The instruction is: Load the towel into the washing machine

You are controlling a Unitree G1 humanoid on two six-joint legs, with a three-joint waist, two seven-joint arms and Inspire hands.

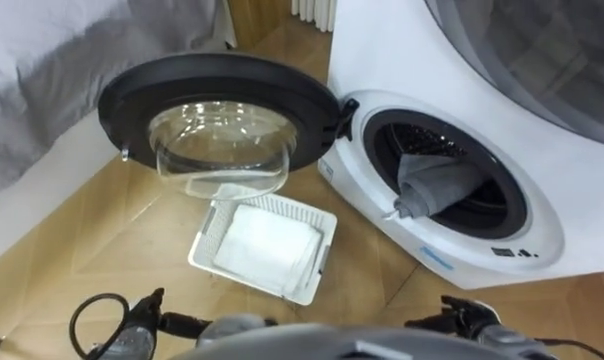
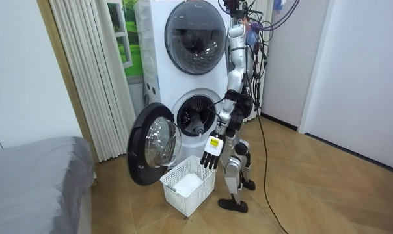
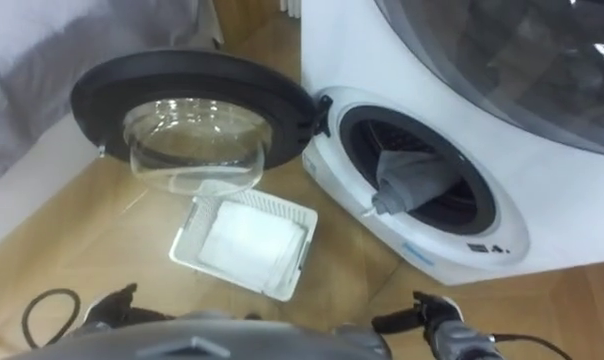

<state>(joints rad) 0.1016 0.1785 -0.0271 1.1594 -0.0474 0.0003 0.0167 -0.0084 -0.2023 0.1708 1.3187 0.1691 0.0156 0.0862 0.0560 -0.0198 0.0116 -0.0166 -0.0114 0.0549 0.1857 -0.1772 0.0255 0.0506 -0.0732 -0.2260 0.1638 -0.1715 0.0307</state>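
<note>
**Clerk:** Item one, the appliance?

**Checker:** White front-loading washing machine, standing on the pale wooden plank floor. Its round black-rimmed door with a clear glass bowl is swung wide open to the robot's left. A second white unit with a dark round window is stacked on top.

**Clerk:** Item two, the towel?

**Checker:** Grey towel, bunched, lying in the mouth of the dark drum. Its lower end droops onto the grey door seal, where a small white tab shows. No hand is touching it.

**Clerk:** Item three?

**Checker:** White rectangular plastic basket with slotted walls, on the floor just below the open door. It is empty.

**Clerk:** The robot?

**Checker:** It stands beside the basket, just in front of the machine, facing the drum and door. In the room view its left hand hangs above the basket's near rim with fingers straight and spread, holding nothing.

**Clerk:** Anything else?

**Checker:** A bed with a grey cover, well apart on the room view's left.
</note>
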